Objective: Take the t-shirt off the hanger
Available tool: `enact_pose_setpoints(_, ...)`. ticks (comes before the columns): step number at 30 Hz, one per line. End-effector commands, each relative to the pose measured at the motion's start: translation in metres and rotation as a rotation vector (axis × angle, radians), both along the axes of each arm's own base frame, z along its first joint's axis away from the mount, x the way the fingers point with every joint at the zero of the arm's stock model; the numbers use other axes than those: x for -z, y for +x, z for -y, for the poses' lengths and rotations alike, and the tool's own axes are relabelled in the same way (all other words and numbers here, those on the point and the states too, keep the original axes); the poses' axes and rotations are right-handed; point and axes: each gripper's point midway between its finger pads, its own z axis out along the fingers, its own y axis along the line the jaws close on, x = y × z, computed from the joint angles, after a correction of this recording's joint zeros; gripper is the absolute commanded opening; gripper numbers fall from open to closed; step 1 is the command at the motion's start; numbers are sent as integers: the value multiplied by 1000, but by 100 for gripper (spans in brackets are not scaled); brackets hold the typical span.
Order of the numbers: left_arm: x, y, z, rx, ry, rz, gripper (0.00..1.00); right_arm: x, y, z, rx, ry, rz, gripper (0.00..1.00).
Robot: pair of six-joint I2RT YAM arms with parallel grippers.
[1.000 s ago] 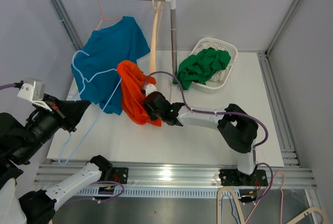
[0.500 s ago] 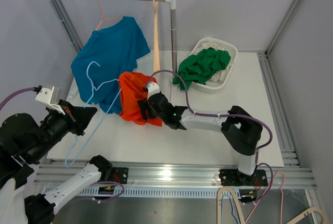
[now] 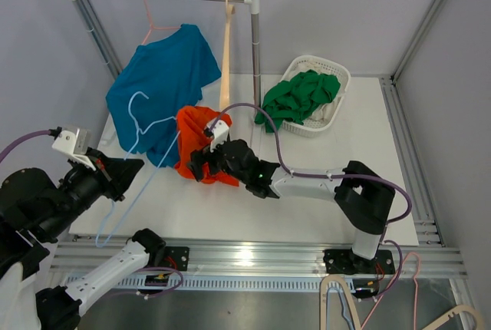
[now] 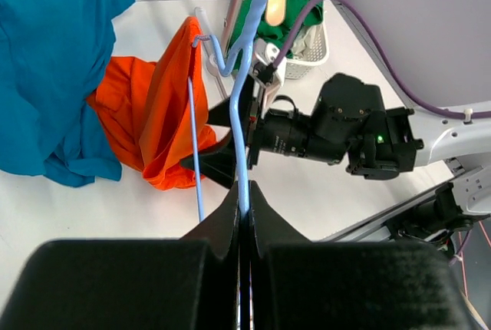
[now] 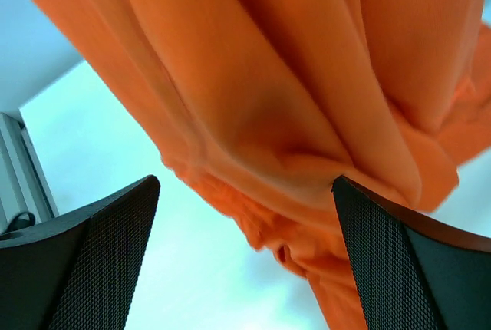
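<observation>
R claw (image 5: 245, 184) has let go and gapes wide, t-shirt (image 3: 196, 127) at its 12 o'clock, prob. still snagged on hanger (image 4: 244, 107) that L claw (image 4: 244, 207) pinches tight.

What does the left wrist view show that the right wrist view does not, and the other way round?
Only the left wrist view: the left fingers shut on the light blue hanger, the blue t-shirt, the white basket with green clothes, and the right arm. Only the right wrist view: the right fingers, spread wide apart and seen from close. Both: the orange t-shirt and the white table under it.
</observation>
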Motion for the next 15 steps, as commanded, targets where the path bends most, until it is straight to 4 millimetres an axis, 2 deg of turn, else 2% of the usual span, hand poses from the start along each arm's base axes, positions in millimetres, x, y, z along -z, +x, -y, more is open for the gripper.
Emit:
enact_pose_setpoints(1,-10,-2,9,44,-41,27,1,-59,13,-25,-16,129,133,100)
enact_pose_setpoints(2,-10,-2,10,48,-44,25,1,-61,17,-30,-12,128,150,100)
enact_pose_setpoints(3,-8,-2,12,56,-49,22,1,-75,26,-36,5,150,180,99)
enact_pose_setpoints(4,-9,-4,11,56,-58,33,1,-73,32,-40,12,146,187,98)
enact_pose_setpoints(5,-9,-5,10,56,-63,38,1,-61,37,-47,6,125,184,90)
enact_pose_setpoints(6,-8,-5,10,54,-65,39,1,-58,40,-50,-3,113,179,30)
enact_pose_setpoints(7,-6,-5,10,51,-66,41,1,-62,47,-49,32,120,176,0)
enact_pose_setpoints(8,-4,-5,10,54,-64,38,1,-58,48,-47,48,117,162,0)
enact_pose_setpoints(9,-3,-4,11,54,-64,37,1,-66,47,-41,57,131,166,0)
enact_pose_setpoints(10,-5,-4,11,56,-67,44,1,-51,49,-27,105,100,146,0)
enact_pose_setpoints(11,-3,-3,12,56,-67,44,1,-49,46,-17,125,103,137,0)
enact_pose_setpoints(12,-2,-3,11,55,-66,49,1,-70,43,-1,155,144,152,0)
enact_pose_setpoints(13,-5,-4,11,56,-71,62,1,-70,41,11,184,143,146,0)
enact_pose_setpoints(14,-7,-3,10,55,-76,74,1,-49,39,29,224,97,129,0)
enact_pose_setpoints(15,-8,-3,11,59,-71,78,1,-48,39,42,259,85,130,0)
